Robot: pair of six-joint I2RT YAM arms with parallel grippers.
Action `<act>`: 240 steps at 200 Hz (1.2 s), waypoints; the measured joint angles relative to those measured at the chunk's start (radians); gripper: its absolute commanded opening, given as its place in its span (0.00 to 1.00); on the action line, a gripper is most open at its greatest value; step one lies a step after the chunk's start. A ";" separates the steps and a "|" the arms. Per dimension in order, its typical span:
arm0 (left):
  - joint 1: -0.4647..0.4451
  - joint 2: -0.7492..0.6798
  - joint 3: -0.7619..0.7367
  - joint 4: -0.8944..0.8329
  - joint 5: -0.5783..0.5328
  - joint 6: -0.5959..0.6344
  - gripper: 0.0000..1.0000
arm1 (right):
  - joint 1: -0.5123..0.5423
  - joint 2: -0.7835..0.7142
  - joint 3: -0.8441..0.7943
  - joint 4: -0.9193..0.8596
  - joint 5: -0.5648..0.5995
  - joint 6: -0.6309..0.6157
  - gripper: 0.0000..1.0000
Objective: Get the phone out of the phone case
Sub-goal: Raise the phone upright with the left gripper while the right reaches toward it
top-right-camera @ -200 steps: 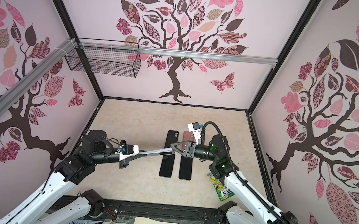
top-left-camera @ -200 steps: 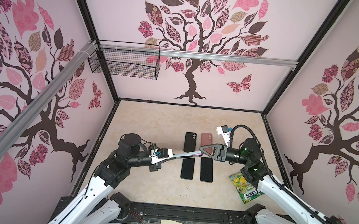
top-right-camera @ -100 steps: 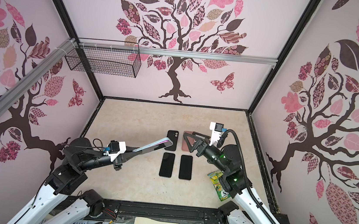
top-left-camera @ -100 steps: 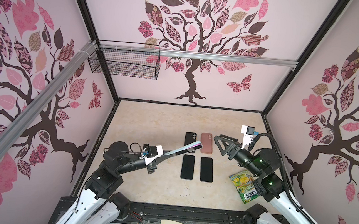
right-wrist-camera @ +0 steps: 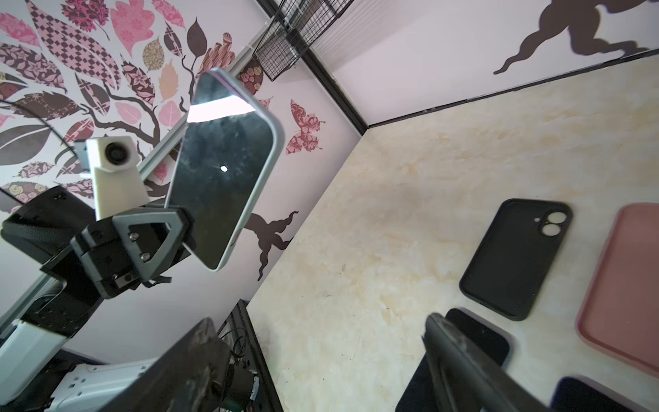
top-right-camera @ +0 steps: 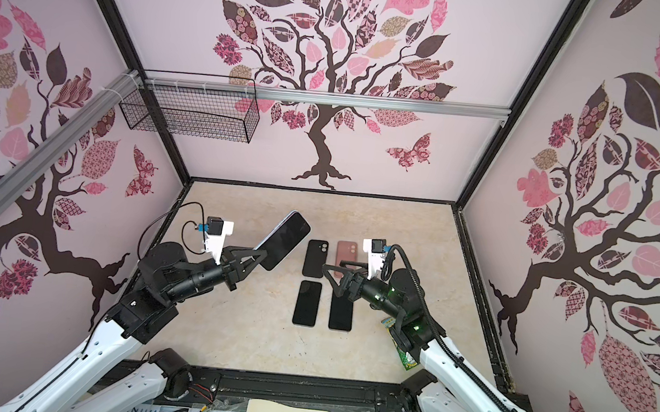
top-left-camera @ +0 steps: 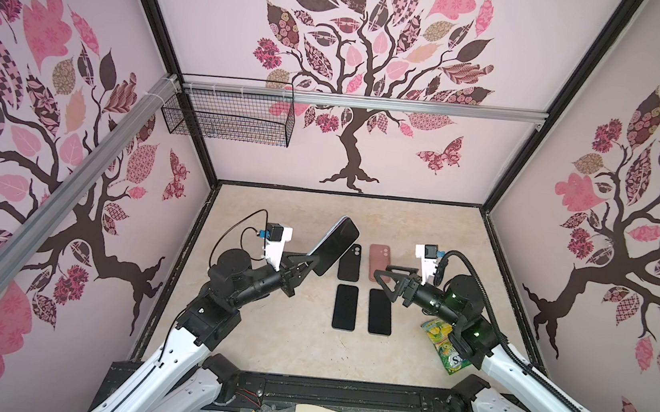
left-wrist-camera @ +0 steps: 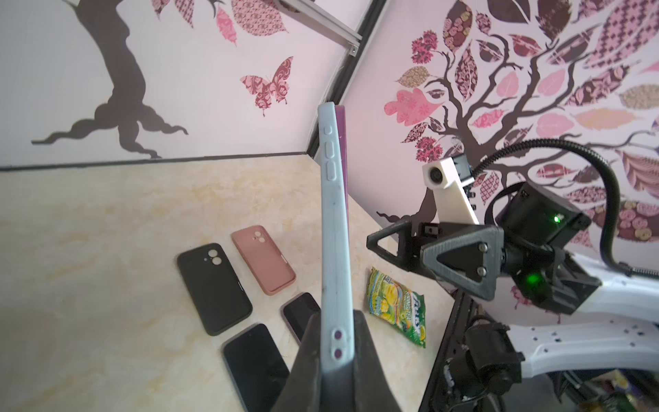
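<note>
Our left hand (top-left-camera: 306, 264) pinches the bottom end of the phone (top-left-camera: 336, 245), held above the worktop (top-left-camera: 277, 335); right hand (top-left-camera: 385, 282) gapes empty. We judge the pale-blue case (left-wrist-camera: 333, 214) soft: peel its free corner.

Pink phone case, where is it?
In both top views the pink rubbery phone case lies on the table, right of the black phone case, behind a dark phone.

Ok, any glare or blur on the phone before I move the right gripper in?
Right wrist view: a bright reflected band crosses the screen of the phone near its free end, plus a small white spot; right gripper soft, close to the lens. Left wrist view: phone edge-on and sharp, left gripper blurred. Both top views: screen dark, no glare, lighting even.
</note>
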 measured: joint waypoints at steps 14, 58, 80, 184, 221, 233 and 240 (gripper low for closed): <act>0.000 0.009 0.000 0.005 -0.019 -0.083 0.00 | 0.013 0.010 -0.011 0.040 -0.009 0.014 0.92; -0.005 0.003 -0.007 0.083 -0.048 -0.253 0.00 | 0.027 0.024 -0.036 0.151 -0.028 0.054 0.91; -0.006 0.002 -0.021 0.141 -0.049 -0.308 0.00 | 0.032 0.036 -0.043 0.220 -0.041 0.077 0.89; -0.037 0.005 -0.072 0.388 -0.084 -0.549 0.00 | 0.123 0.211 -0.098 0.680 -0.076 0.162 0.83; -0.042 0.018 -0.087 0.481 -0.056 -0.590 0.00 | 0.137 0.329 0.004 0.788 -0.133 0.210 0.80; -0.045 0.024 -0.096 0.505 -0.043 -0.599 0.00 | 0.141 0.363 0.043 0.819 -0.146 0.233 0.79; -0.048 0.026 -0.101 0.517 -0.037 -0.602 0.00 | 0.145 0.381 0.062 0.840 -0.152 0.248 0.78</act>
